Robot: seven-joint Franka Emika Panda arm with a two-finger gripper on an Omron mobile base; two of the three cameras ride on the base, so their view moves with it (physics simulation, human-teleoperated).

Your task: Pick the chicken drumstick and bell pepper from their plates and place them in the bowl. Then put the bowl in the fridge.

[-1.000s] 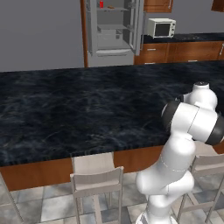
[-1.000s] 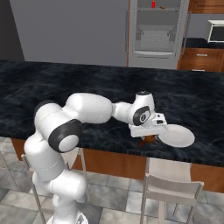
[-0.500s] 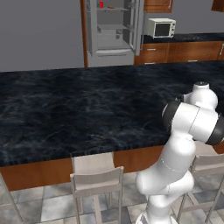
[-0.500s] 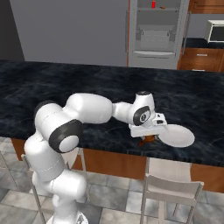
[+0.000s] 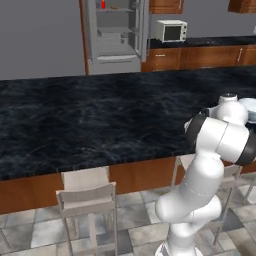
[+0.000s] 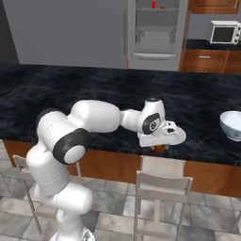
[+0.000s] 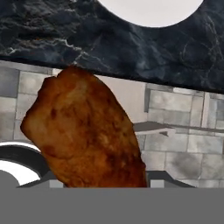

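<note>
My gripper hangs at the counter's front edge, shut on the chicken drumstick, a glossy brown lump that looms large in the hand view. A brown bit of the drumstick peeks out under the hand. The plain white plate lies on the black counter just behind the hand, and the white plate sits beyond the drumstick in the hand view. The blue-patterned bowl stands on the counter to the right. The fridge stands open at the back. The bell pepper and the yellow-orange plate are out of view.
A long black marble counter runs across in front of me. Stools stand at its near side, one right below the hand. A white microwave sits right of the fridge, and a slim red bottle stands on its top shelf.
The whole picture has slid a little to the left in both base views, so the base has moved. The bowl has come into the right base view. The gripper still holds the drumstick.
</note>
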